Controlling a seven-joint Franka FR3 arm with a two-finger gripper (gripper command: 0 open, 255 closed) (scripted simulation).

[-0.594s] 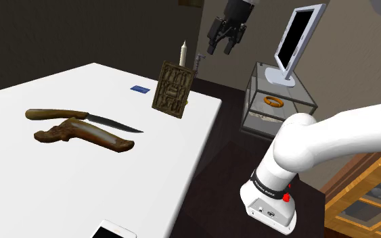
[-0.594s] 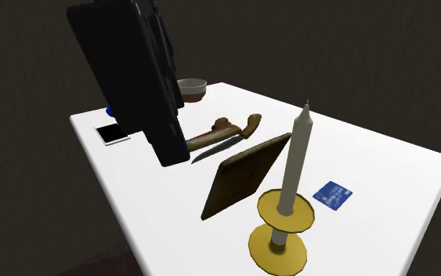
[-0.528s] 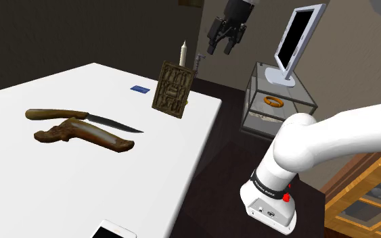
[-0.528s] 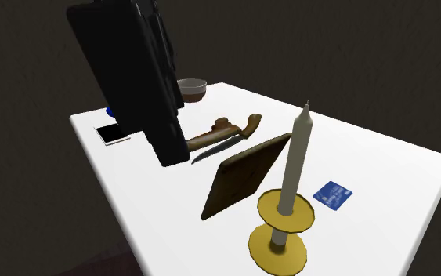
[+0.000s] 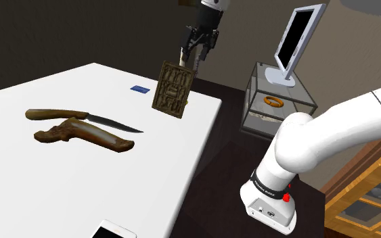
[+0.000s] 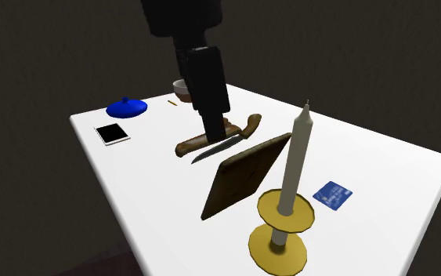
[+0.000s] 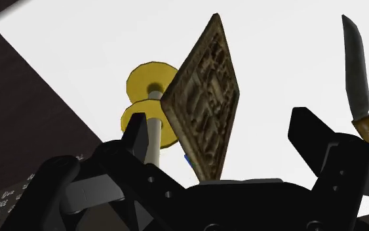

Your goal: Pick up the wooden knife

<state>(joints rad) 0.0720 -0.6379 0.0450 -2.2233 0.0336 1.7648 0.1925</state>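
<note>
- two uprights, candle (image 5: pixel 182 53) and carved panel (image 5: pixel 172 89), are standing under the spread pincer (image 5: pixel 194 54); sweeping low is risking toppling them.
- wooden knife (image 5: pixel 80 116) is lying well apart on the surface (image 5: pixel 60 182), just beside a confusable sheath (image 5: pixel 87 135).

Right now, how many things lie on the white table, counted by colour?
Brown: 4 (knife, sheath, carved board, bowl, partly hidden)
Blue: 2 (card, lid)
Yellow: 1 (candlestick with a white candle)
Black and white: 1 (phone)
Total: 8, leaving out one tiny speck near the bowl.
</note>
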